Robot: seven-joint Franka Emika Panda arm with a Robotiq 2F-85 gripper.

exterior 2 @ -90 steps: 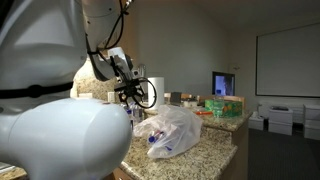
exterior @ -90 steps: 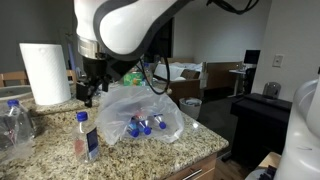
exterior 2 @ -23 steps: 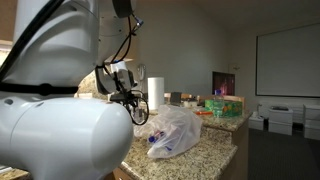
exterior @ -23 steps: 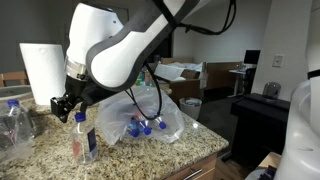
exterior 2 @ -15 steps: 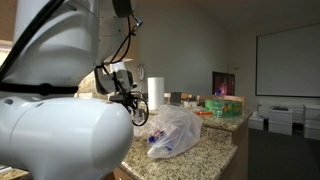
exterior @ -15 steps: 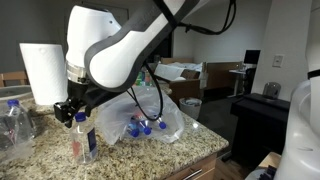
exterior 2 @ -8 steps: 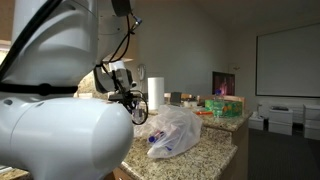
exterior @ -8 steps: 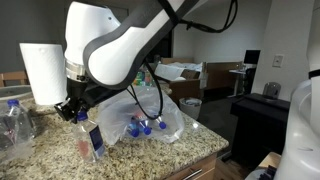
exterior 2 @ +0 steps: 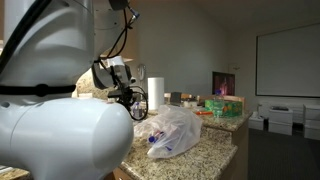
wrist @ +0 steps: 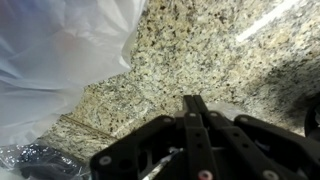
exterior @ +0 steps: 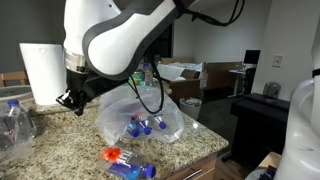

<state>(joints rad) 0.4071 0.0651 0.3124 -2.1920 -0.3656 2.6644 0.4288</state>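
small bottle point(exterior: 127, 166) lying flat on its side on the granite counter point(exterior: 50, 140), near the front edge | gripper point(exterior: 72, 100) hangs higher up, apart from it, jaws pinched together on nothing | plastic bag point(exterior: 150, 108) with blue-capped stuff right beside | paper towel roll point(exterior: 42, 72) at the back

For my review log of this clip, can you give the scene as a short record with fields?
surface: granite countertop
gripper: gripper above the countertop, fingers together in the wrist view, holding nothing
nearest thing: small bottle lying on its side near the front edge, apart from the gripper
beside it: clear plastic bag holding blue-capped bottles
behind: paper towel roll, upright
at the edge: water bottles
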